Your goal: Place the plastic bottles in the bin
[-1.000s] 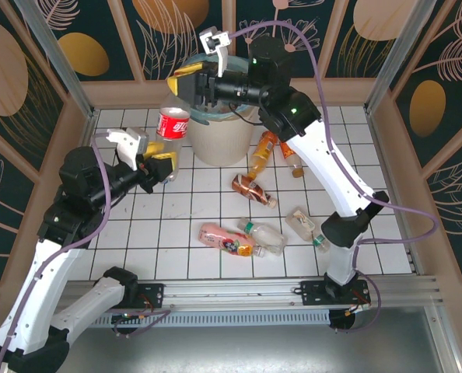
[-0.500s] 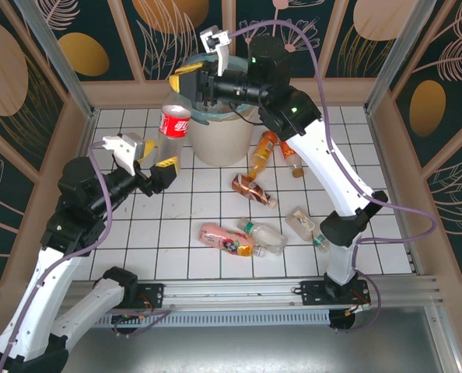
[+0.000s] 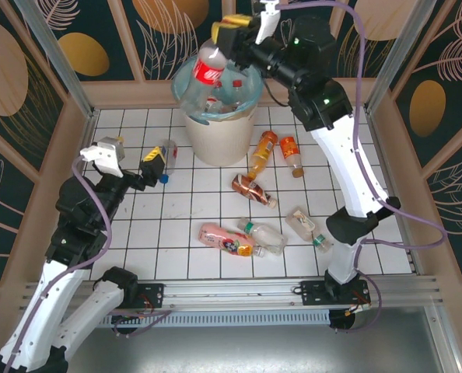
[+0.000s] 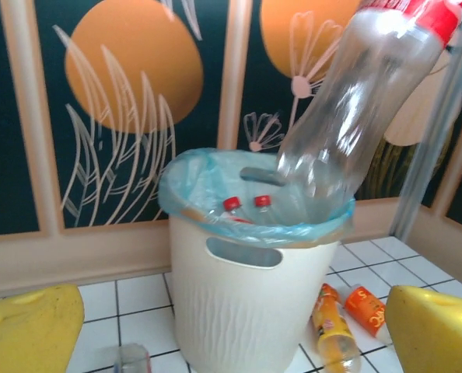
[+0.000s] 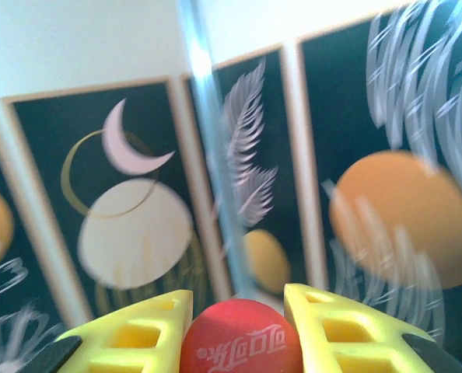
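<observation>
My right gripper sits high at the back of the cell. Its yellow jaws are clamped on the red-capped neck of a large clear plastic bottle with a red label. That bottle hangs tilted, cap up, with its base over the mouth of the round off-white plastic bin, near the left side of the rim. I cannot tell whether it touches the light teal plastic bag that lines the bin. From the left wrist I see 2 red-capped bottles lying inside.

My left gripper is at mid-height and left of the bin, jaws wide apart and holding nothing. A small clear bottle with a blue cap lies on the white tiled floor just ahead of its fingers, near the bin's wall.

6 more bottles lie on the tiles. 2 orange plastic bottles are just right of the bin, with a brown-labelled bottle in front of them. Nearer me, a pink bottle touches a clear bottle with a green cap, and another clear bottle lies beside the right arm's lower link.

The bin stands close to the back wooden kerb. Bare tiles run along the left kerb and across the near left, in front of my left arm.
</observation>
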